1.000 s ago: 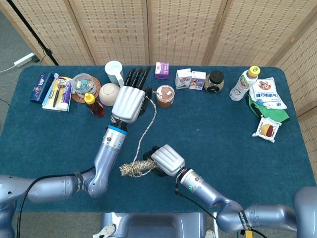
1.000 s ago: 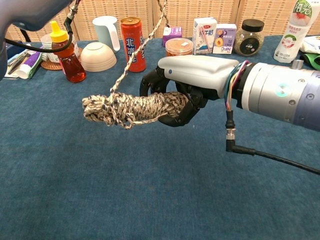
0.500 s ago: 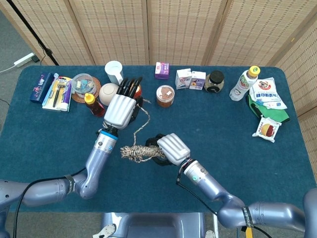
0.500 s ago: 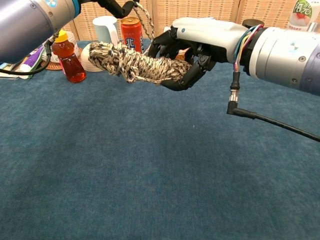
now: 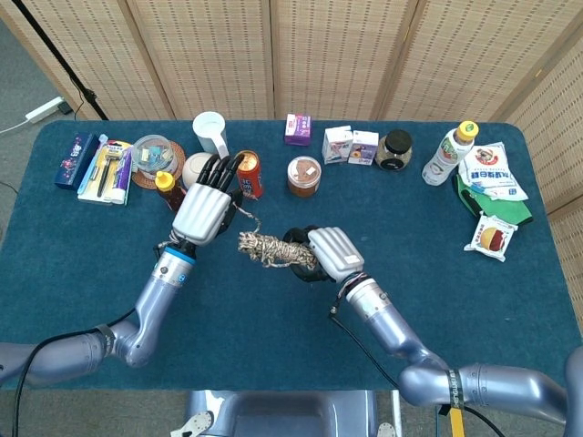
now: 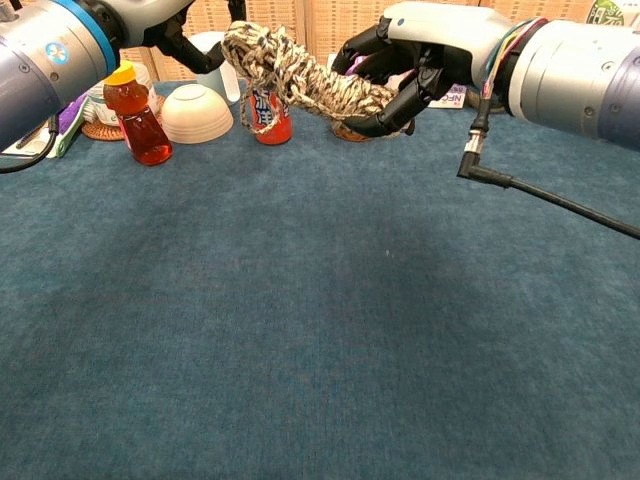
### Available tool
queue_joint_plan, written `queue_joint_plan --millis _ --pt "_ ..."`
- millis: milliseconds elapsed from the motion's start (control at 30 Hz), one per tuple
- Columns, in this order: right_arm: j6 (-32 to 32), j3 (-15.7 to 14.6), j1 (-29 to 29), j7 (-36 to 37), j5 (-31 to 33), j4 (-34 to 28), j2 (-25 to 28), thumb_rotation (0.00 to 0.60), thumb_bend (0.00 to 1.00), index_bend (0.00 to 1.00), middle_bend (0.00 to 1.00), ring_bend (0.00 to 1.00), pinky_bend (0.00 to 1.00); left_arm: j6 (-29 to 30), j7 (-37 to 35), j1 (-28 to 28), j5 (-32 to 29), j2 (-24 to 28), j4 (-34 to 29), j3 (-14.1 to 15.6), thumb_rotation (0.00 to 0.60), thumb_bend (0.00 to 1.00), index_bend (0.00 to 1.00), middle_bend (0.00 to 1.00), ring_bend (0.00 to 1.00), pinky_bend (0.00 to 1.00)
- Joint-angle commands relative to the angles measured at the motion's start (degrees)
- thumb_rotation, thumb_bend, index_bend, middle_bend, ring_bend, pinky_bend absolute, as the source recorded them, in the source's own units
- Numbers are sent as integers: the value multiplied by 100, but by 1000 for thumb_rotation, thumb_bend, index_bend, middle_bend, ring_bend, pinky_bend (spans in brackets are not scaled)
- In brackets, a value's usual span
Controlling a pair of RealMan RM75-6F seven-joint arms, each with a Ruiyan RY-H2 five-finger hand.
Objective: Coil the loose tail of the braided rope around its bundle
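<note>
The braided rope bundle (image 5: 271, 250) (image 6: 300, 78) is held up off the blue table (image 5: 474, 291), lying roughly level. My right hand (image 5: 330, 253) (image 6: 418, 52) grips its right end with fingers wrapped around it. My left hand (image 5: 202, 211) (image 6: 165, 30) is just left of the bundle's free end and holds the loose tail (image 5: 246, 219). The tail is short and runs in a slack curve from that hand to the bundle. A slack loop of the strand (image 6: 246, 108) hangs under the bundle's left end. In the chest view most of the left hand lies past the top edge.
Behind the bundle stand a red can (image 5: 248, 175) (image 6: 268, 112), a white bowl (image 6: 197, 112), a honey bottle (image 5: 165, 188) (image 6: 135, 118) and a white pitcher (image 5: 210, 133). A jar (image 5: 304, 176), cartons (image 5: 351, 146), a drink bottle (image 5: 451, 152) and snack packets (image 5: 492, 182) line the far and right side.
The right hand rose and moved toward the far side. The left hand swung left and came down close to the bundle's end. The free tail is much shorter than before.
</note>
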Motion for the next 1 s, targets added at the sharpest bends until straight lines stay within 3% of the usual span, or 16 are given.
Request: queue_joint_plan --millis 33,233,533,1000 --pt "320 178 82 -325 646 68 -142 600 515 677 575 376 609 22 -114 114 221 42 34 143 600 497 754 0 0 0" --pt "1117 320 313 -1259 1475 348 -546 600 520 682 583 386 619 142 -354 312 699 157 10 383 600 497 754 0 0 0" --pt "1523 569 537 -1839 2237 713 -926 600 534 682 589 397 630 216 -606 498 1112 310 -28 535 600 495 755 0 0 0" --pt "2147 841 721 -2365 2700 1306 -1482 600 562 684 599 418 655 241 -659 692 1675 565 -543 771 600 494 758 0 0 0"
